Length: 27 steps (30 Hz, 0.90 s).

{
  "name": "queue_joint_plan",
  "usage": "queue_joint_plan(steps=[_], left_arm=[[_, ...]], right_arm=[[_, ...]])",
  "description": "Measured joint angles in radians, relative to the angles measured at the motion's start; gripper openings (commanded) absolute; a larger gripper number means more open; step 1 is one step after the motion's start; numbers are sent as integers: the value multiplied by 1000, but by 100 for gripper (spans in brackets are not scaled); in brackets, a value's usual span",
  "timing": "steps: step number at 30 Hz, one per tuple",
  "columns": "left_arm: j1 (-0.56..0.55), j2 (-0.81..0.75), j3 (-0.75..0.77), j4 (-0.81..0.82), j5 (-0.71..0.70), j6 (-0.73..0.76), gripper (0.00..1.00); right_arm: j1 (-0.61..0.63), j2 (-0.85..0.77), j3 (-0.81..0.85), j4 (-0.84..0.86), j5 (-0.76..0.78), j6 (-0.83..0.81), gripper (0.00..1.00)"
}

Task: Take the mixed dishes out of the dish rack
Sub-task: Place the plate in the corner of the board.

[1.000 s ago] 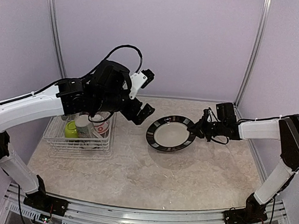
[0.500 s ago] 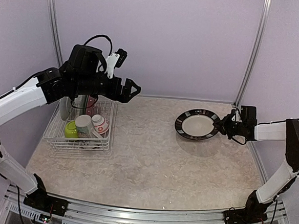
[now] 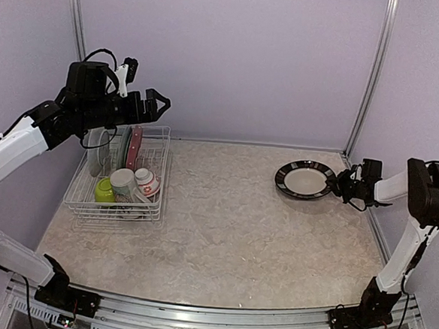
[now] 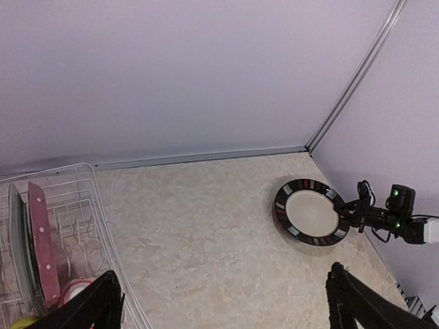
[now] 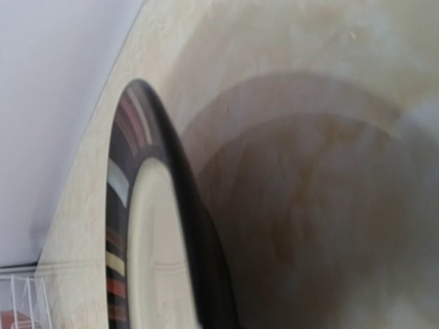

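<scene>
Since a second before, my right claw [image 3: 344,185] carried the black-rimmed plate [image 3: 305,179] to the table's [image 3: 222,240] far right corner, clamped on its rim. My left claw [image 3: 160,106] swung back, wide open, empty, above the dish rack [image 3: 76,200] by the left edge. Next, I judged: set it down, release.

Left arm is raised at rear left, the left tool [image 3: 161,105] spread wide and pointing right. Right arm stretches low and forward, the right tool [image 3: 344,185] clamped on the black-rimmed plate [image 3: 306,179] at its edge.
</scene>
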Motion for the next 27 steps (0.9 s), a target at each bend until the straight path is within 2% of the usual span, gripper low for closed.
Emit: queue_joint_plan(steps=[8, 15, 21, 27], left_arm=[[44, -5, -25, 22, -11, -3, 99], [98, -5, -25, 23, -8, -7, 99], [138, -5, -25, 23, -1, -22, 99], [158, -5, -25, 23, 0, -37, 99]], right_arm=[[-2, 164, 131, 93, -24, 42, 0], [-2, 227, 142, 160, -48, 67, 0], [-2, 247, 142, 164, -55, 61, 11], [-3, 247, 142, 164, -60, 31, 33]])
